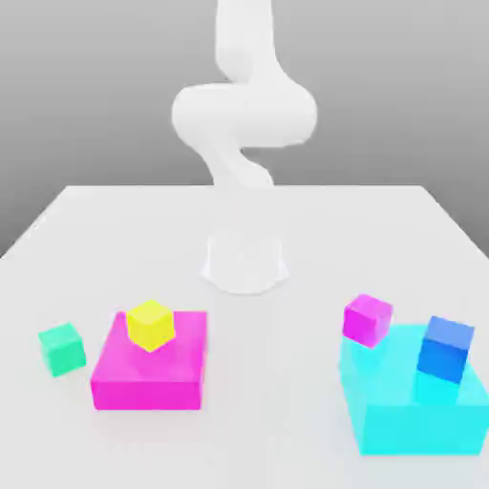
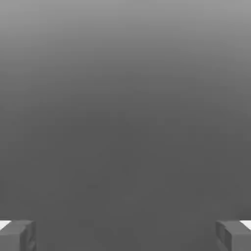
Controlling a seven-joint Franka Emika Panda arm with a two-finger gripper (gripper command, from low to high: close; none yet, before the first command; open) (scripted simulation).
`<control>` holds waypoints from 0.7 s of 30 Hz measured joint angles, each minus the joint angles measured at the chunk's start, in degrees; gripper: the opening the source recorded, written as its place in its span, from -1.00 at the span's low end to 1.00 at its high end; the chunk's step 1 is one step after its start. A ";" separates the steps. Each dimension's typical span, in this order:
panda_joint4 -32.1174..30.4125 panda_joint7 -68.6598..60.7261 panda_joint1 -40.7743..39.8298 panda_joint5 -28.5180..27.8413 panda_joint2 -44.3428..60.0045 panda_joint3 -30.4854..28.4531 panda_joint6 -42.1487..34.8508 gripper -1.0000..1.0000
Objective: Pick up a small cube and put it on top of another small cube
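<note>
Farthest toward the exterior view's left, I see the green cube [image 1: 62, 350], sitting on the pale table [image 1: 267, 401], turned at a slant and near the pink block [image 1: 148, 393], apart from it. That block lies flat, and the yellow cube [image 1: 151, 326] is on top of it, one corner toward me. Further right, behind both blocks, stands the white arm [image 1: 244, 115], its base on the table and its upper part bent over. The gripper [image 2: 125, 236] is released, its two fingers spread wide in the hand view with nothing between them. Next comes the pink cube [image 1: 368, 321], at the cyan block's [image 1: 420, 425] far left corner; whether it rests on it I can't tell. Last, the blue cube [image 1: 446, 350] is over that block's right side.
</note>
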 joint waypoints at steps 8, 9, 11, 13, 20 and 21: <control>-8.73 2.61 -8.45 -1.32 16.92 -7.89 10.09 0.00; -9.79 2.83 -9.43 -1.35 18.97 -8.96 11.32 0.00; -11.92 3.16 -11.38 -1.25 23.09 -11.11 13.77 0.00; -14.05 3.31 -13.27 -0.91 27.23 -13.30 16.23 0.00; -21.47 1.19 -20.96 4.01 42.18 -19.65 24.78 0.00; -22.01 0.10 -21.94 5.69 44.38 -19.48 26.13 0.00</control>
